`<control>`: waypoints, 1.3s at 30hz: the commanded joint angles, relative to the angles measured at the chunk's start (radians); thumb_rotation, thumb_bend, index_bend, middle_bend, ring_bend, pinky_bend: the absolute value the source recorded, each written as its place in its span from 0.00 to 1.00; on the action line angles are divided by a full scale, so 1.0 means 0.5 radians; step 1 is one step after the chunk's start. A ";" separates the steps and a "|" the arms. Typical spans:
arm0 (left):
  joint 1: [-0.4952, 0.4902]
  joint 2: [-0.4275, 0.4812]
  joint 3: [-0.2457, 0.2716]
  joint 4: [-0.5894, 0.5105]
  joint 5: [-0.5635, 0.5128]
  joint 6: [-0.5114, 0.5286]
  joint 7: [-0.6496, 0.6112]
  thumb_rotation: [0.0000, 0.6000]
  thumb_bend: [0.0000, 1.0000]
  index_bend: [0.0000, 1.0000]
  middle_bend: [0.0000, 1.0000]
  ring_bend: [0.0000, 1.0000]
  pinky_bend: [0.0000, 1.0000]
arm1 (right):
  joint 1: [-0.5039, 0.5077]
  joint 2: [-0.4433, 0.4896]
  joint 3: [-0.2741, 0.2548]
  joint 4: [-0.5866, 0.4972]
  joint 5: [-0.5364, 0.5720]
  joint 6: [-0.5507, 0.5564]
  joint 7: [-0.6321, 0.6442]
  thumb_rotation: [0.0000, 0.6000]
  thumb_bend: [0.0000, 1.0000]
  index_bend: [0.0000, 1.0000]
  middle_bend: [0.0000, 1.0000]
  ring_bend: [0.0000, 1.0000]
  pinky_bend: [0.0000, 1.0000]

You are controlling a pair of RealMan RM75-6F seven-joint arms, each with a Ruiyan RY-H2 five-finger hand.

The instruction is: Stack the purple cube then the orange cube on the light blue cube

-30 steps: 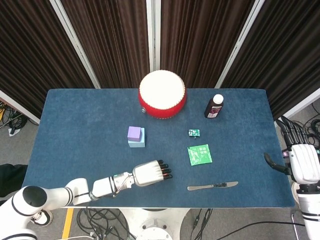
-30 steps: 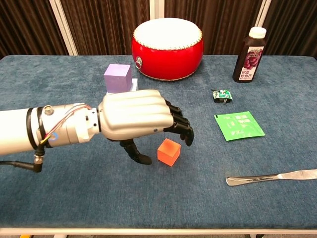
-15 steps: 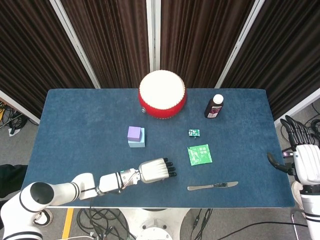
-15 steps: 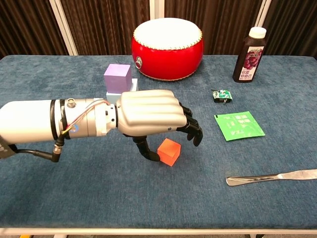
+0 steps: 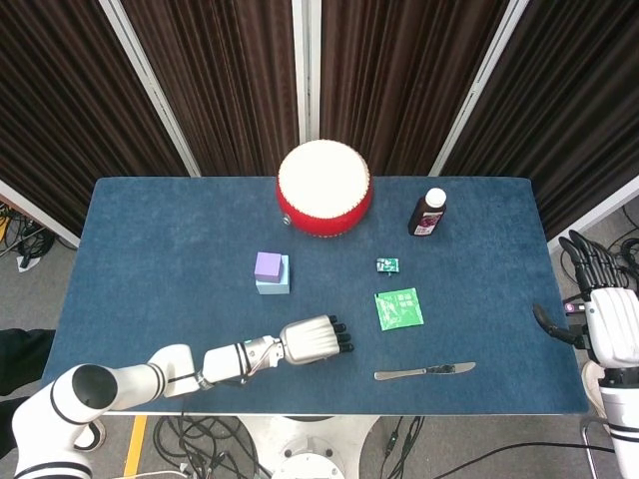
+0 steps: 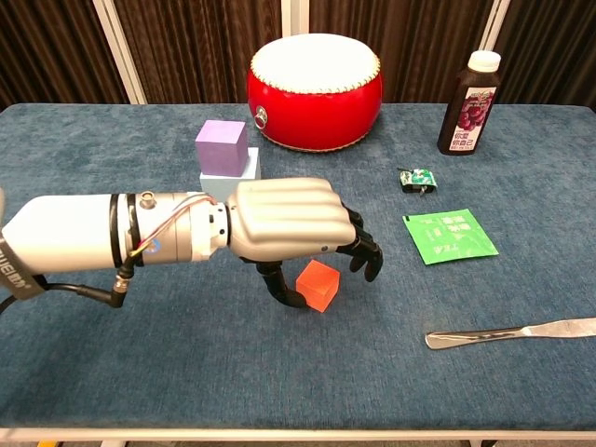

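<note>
Orange cube (image 6: 318, 284) rests on the blue surface (image 6: 186, 363) directly under the left robot hand (image 6: 289, 221), whose thumb touches the cube's left face while the fingers curl above it, not yet clamped. Beyond that robot hand, the purple cube (image 6: 222, 146) sits on the light blue cube (image 6: 237, 179). The right robot hand (image 5: 607, 317) hangs off the surface's edge, released, fingers apart.

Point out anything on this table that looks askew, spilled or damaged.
Nothing spilled or broken. The purple cube sits off-centre on the light blue cube, shifted toward its left edge. The orange cube lies turned at an angle under the left hand. The bottle stands upright, capped.
</note>
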 commanded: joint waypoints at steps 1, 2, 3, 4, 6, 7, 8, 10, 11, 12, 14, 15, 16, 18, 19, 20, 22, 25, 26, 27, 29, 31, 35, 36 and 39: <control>-0.004 -0.010 0.001 0.014 -0.007 0.001 -0.009 1.00 0.24 0.41 0.50 0.38 0.49 | 0.001 0.001 0.001 0.000 0.003 -0.004 0.001 1.00 0.22 0.00 0.00 0.00 0.00; -0.006 -0.013 0.001 0.021 -0.010 0.001 -0.012 1.00 0.24 0.41 0.50 0.39 0.49 | 0.003 0.001 0.003 -0.002 0.003 -0.006 0.000 1.00 0.22 0.00 0.00 0.00 0.00; -0.007 -0.014 0.002 0.025 -0.012 0.002 -0.014 1.00 0.24 0.41 0.50 0.39 0.50 | 0.003 0.002 0.003 -0.003 0.004 -0.008 -0.003 1.00 0.22 0.00 0.00 0.00 0.00; -0.008 -0.016 0.002 0.030 -0.014 0.002 -0.015 1.00 0.24 0.41 0.51 0.39 0.50 | 0.004 0.001 0.003 -0.004 0.004 -0.009 -0.006 1.00 0.22 0.00 0.00 0.00 0.00; -0.011 -0.018 0.002 0.038 -0.020 0.000 -0.017 1.00 0.24 0.41 0.51 0.39 0.50 | 0.004 0.002 0.004 -0.006 0.004 -0.010 -0.007 1.00 0.22 0.00 0.00 0.00 0.00; -0.011 -0.018 0.002 0.041 -0.024 -0.001 -0.017 1.00 0.24 0.41 0.51 0.39 0.50 | 0.004 0.002 0.003 -0.006 0.004 -0.011 -0.008 1.00 0.22 0.00 0.00 0.00 0.00; -0.009 -0.017 0.003 0.043 -0.028 -0.002 -0.019 1.00 0.24 0.41 0.51 0.39 0.50 | 0.004 0.001 0.004 -0.006 0.004 -0.010 -0.008 1.00 0.22 0.00 0.00 0.00 0.00; -0.003 -0.014 0.008 0.041 -0.035 0.003 -0.022 1.00 0.24 0.42 0.52 0.39 0.50 | 0.004 0.001 0.006 -0.005 0.007 -0.012 -0.006 1.00 0.22 0.00 0.00 0.00 0.00; 0.000 -0.012 0.011 0.041 -0.036 0.007 -0.021 1.00 0.24 0.42 0.52 0.40 0.50 | 0.004 0.001 0.006 -0.005 0.009 -0.013 -0.004 1.00 0.22 0.00 0.00 0.00 0.00; 0.004 -0.011 0.017 0.039 -0.035 0.011 -0.021 1.00 0.24 0.43 0.53 0.40 0.50 | 0.004 0.001 0.007 -0.004 0.012 -0.014 -0.003 1.00 0.22 0.00 0.00 0.00 0.00; 0.012 -0.010 0.028 0.036 -0.034 0.020 -0.020 1.00 0.24 0.43 0.53 0.40 0.50 | 0.006 0.002 0.009 -0.004 0.014 -0.018 0.000 1.00 0.22 0.00 0.00 0.00 0.00; 0.014 -0.010 0.031 0.037 -0.034 0.021 -0.019 1.00 0.24 0.44 0.54 0.40 0.50 | 0.007 0.002 0.009 -0.005 0.015 -0.018 -0.002 1.00 0.22 0.00 0.00 0.00 0.00; 0.019 -0.012 0.036 0.037 -0.036 0.025 -0.019 1.00 0.24 0.44 0.54 0.40 0.51 | 0.007 0.001 0.011 -0.007 0.015 -0.018 -0.006 1.00 0.22 0.00 0.00 0.00 0.00; 0.027 -0.017 0.039 0.040 -0.038 0.033 -0.019 1.00 0.24 0.44 0.54 0.40 0.51 | 0.008 0.001 0.013 -0.009 0.018 -0.019 -0.009 1.00 0.22 0.00 0.00 0.00 0.00; 0.029 -0.021 0.039 0.044 -0.039 0.037 -0.017 1.00 0.24 0.44 0.54 0.40 0.51 | 0.009 0.001 0.013 -0.011 0.020 -0.021 -0.010 1.00 0.22 0.00 0.00 0.00 0.00; 0.031 -0.023 0.039 0.049 -0.040 0.040 -0.017 1.00 0.24 0.44 0.54 0.40 0.51 | 0.009 0.002 0.014 -0.011 0.021 -0.022 -0.010 1.00 0.22 0.00 0.00 0.00 0.00; 0.033 -0.030 0.036 0.061 -0.045 0.044 -0.014 1.00 0.24 0.45 0.55 0.40 0.51 | 0.010 0.002 0.015 -0.013 0.023 -0.023 -0.012 1.00 0.22 0.00 0.00 0.00 0.00; 0.035 -0.037 0.035 0.074 -0.047 0.051 -0.012 1.00 0.26 0.45 0.56 0.41 0.52 | 0.011 0.002 0.017 -0.015 0.026 -0.026 -0.014 1.00 0.22 0.00 0.00 0.00 0.00; 0.036 -0.038 0.035 0.077 -0.048 0.055 -0.011 1.00 0.26 0.45 0.56 0.41 0.52 | 0.011 0.002 0.017 -0.015 0.028 -0.027 -0.015 1.00 0.22 0.00 0.00 0.00 0.00; 0.039 -0.040 0.035 0.080 -0.050 0.058 -0.009 1.00 0.27 0.45 0.57 0.41 0.52 | 0.012 0.002 0.018 -0.014 0.030 -0.028 -0.014 1.00 0.22 0.00 0.00 0.00 0.00; 0.044 -0.043 0.036 0.081 -0.053 0.063 -0.010 1.00 0.28 0.46 0.57 0.42 0.52 | 0.013 0.002 0.019 -0.014 0.036 -0.033 -0.015 1.00 0.22 0.00 0.00 0.00 0.00; 0.050 -0.043 0.037 0.077 -0.059 0.065 -0.013 1.00 0.28 0.46 0.57 0.42 0.53 | 0.013 0.002 0.020 -0.014 0.039 -0.034 -0.016 1.00 0.22 0.00 0.00 0.00 0.00; 0.055 -0.036 0.036 0.066 -0.069 0.062 -0.012 1.00 0.28 0.47 0.58 0.43 0.54 | 0.013 0.002 0.019 -0.013 0.037 -0.035 -0.017 1.00 0.22 0.00 0.00 0.00 0.00; 0.057 -0.034 0.033 0.061 -0.074 0.061 -0.014 1.00 0.28 0.47 0.58 0.43 0.54 | 0.013 0.002 0.020 -0.013 0.038 -0.037 -0.018 1.00 0.22 0.00 0.00 0.00 0.00; 0.066 -0.010 0.019 0.020 -0.101 0.058 -0.015 1.00 0.28 0.47 0.59 0.43 0.54 | 0.014 0.001 0.021 -0.013 0.042 -0.038 -0.018 1.00 0.22 0.00 0.00 0.00 0.00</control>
